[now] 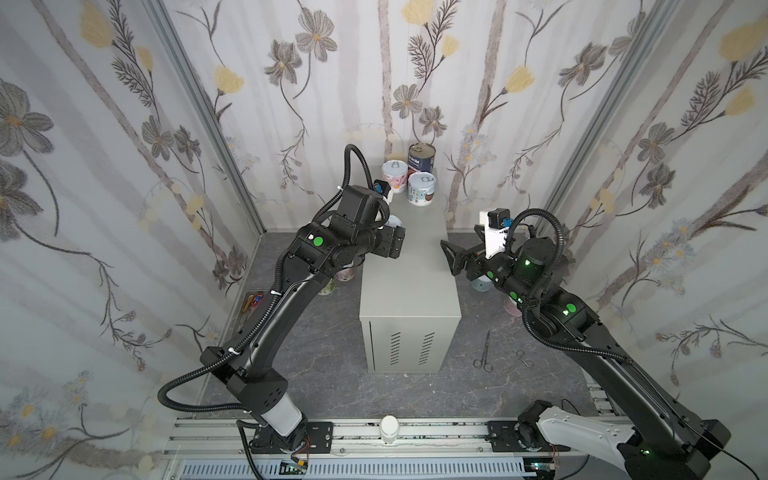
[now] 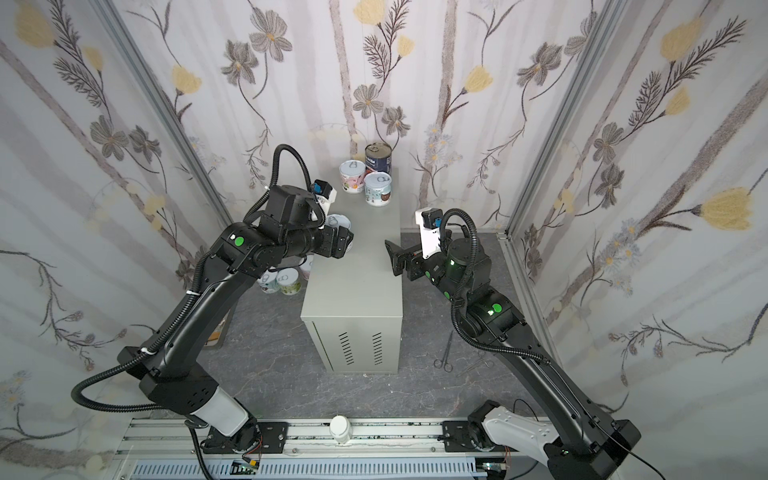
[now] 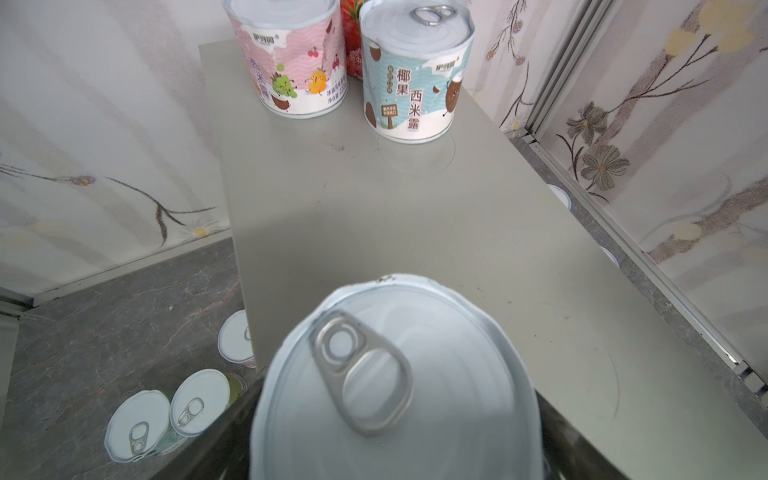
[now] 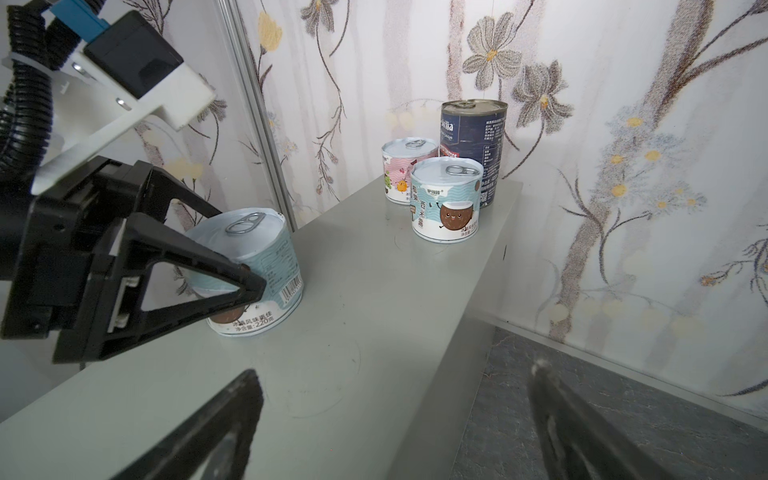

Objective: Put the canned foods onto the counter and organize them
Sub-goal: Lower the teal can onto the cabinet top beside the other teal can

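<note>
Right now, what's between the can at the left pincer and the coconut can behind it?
Just bare counter between that can and the coconut can, seen in the right wrist view.

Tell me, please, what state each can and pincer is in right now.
left pincer, around the front teal can; grip unclear
front teal can, upright on the counter
right pincer, open, empty
pink can, upright on the counter, sealed
back teal can, upright, sealed
tall dark can, upright, rearmost
floor cans, upright, not yet placed

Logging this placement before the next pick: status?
Left pincer astride teal can, upright on counter; grip unclear. Right pincer open, empty. Three cans at far end, apart from it; other cans on floor.
</note>
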Controlling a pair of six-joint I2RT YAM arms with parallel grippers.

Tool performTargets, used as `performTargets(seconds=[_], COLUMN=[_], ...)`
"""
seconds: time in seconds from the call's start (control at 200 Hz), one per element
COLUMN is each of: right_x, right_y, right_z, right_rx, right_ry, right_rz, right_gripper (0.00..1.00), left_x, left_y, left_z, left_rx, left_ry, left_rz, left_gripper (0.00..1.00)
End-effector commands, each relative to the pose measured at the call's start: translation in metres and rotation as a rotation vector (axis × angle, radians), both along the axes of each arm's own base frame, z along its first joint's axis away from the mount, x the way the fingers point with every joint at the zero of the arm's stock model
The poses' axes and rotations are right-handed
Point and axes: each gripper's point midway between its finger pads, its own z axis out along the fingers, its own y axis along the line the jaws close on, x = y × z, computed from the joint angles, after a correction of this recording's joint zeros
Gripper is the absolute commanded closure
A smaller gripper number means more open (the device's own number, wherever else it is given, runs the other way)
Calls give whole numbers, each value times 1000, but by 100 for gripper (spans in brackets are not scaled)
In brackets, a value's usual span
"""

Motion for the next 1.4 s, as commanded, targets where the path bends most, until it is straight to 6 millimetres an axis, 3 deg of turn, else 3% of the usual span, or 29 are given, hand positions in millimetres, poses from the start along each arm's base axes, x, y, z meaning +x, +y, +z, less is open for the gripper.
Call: performTargets(seconds=[0.0, 0.185, 0.47, 0.675, 0.974, 1.394], right_x=[1, 1, 5, 5, 6, 4], right_y=[-1, -6, -6, -8, -11, -17], right_z=[-4, -8, -16, -12, -17, -18], right_rx=[-19, -27, -40, -34, -22, -26], right_ry=[-1, -1, 13, 5, 24, 19], right_rz=[-9, -30, -45, -55, -72, -93], right_gripper=[0, 0, 0, 0, 0, 0], left_x=[7, -4, -35, -45, -36, -7], left_y=[3, 16, 28, 28, 16, 18], left_z=[19, 26, 2, 2, 1, -2], left_rx=[-12, -30, -103, -146, -150, -108], left_ry=[-73, -96, -96, -129, -151, -179], left_rz=[24, 49, 15, -20, -52, 32], left_gripper=[12, 16, 19, 21, 26, 28])
